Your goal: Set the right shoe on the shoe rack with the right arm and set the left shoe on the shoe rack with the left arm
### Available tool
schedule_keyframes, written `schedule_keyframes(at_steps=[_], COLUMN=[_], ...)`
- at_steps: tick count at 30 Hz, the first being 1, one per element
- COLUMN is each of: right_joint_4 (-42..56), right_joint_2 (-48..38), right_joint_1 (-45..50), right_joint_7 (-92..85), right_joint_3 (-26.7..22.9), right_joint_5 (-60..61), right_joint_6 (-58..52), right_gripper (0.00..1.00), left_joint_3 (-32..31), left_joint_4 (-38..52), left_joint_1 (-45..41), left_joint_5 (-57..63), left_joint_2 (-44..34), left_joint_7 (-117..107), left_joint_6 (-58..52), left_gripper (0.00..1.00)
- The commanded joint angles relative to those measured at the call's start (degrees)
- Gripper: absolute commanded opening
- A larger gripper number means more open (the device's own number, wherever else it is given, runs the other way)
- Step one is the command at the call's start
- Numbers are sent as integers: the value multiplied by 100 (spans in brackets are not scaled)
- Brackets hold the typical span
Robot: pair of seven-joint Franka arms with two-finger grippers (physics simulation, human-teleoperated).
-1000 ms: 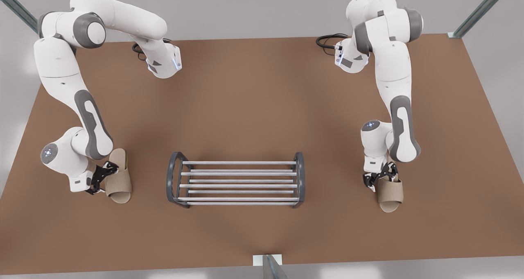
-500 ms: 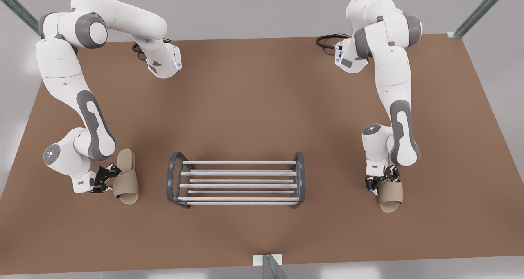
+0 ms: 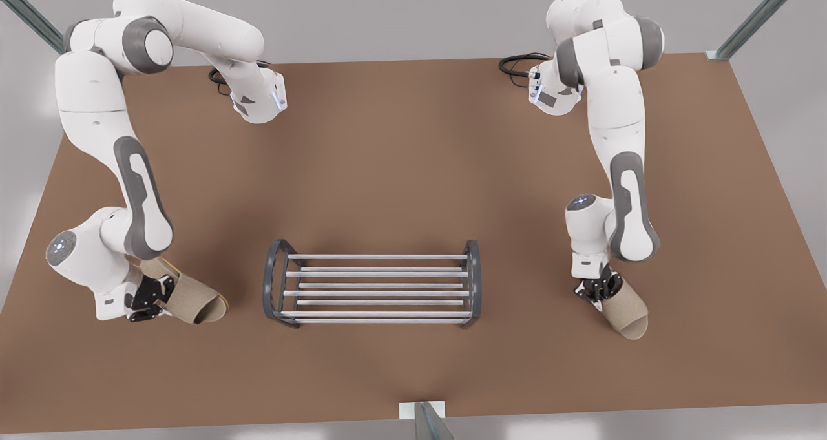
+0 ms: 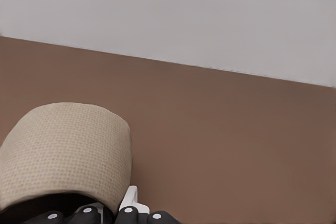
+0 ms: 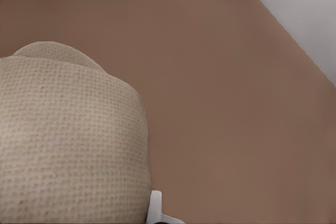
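Right gripper (image 3: 145,298), at the front view's left, was clamped on the right shoe (image 3: 190,296), and left gripper (image 3: 597,289) on the left shoe (image 3: 625,312), both flanking the shoe rack (image 3: 375,274); carry step judged underway, next move: swing each inward over the bars.

Front view: high, looking steeply down on the whole brown tabletop (image 3: 400,168), arm bases at the far edge. Each wrist view sits close above a beige slipper (image 4: 63,156) (image 5: 68,140), sharing slipper and surrounding tabletop with the front view.
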Motion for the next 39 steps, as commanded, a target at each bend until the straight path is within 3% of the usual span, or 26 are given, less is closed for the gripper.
schedule_keyframes(at_steps=[1, 6, 10, 12, 17, 20, 25, 30, 32, 34, 39], right_joint_4=[319, 442, 425, 425, 837, 1004, 1180, 1980, 2015, 1927, 1919], right_joint_2=[-111, -998, -1825, -1966, -2071, -2054, -1966, -1236, -1122, -1069, -999], right_joint_1=[-13, -49, 909, 1551, 2781, 3098, 3388, 4011, 4372, 4346, 4565], right_joint_7=[481, 928, 4706, 6253, 10094, 11791, 13049, 13848, 13884, 14104, 14376], right_joint_3=[185, 344, 326, 326, 326, 326, 291, 124, -333, -333, -324], right_joint_5=[-16, 222, -437, -683, -1668, -1756, -2037, -2573, -2696, -3276, -3277], right_joint_6=[-62, -246, -1811, -2040, -2971, -3297, -3297, -3253, -3244, -3235, -3226], right_gripper=[21, 21, 21, 21, 21, 21, 21, 21, 21, 21, 21], left_joint_3=[-2, -55, -55, -46, -46, -424, -653, -644, -644, -644, -644], left_joint_4=[5, -100, 295, 479, 717, 866, 1244, 1464, 1464, 1464, 1464], left_joint_1=[-6, -489, -1675, -2247, -2810, -2810, -2792, -2713, -2713, -2722, -2599], left_joint_5=[6, -3, -996, -1497, -1787, -1787, -2393, -2464, -2534, -2587, -2587], left_joint_2=[-404, -1995, -2057, -2013, -2013, -1943, -1275, -678, -598, -519, -431], left_joint_7=[-76, -173, -173, -164, -164, -120, -138, -138, -138, -129, -138], left_joint_6=[32, 331, 331, 304, 243, 243, 225, 216, 216, 216, 216], left_gripper=[21, 21, 21, 21, 21, 21, 21, 21, 21, 21, 21])
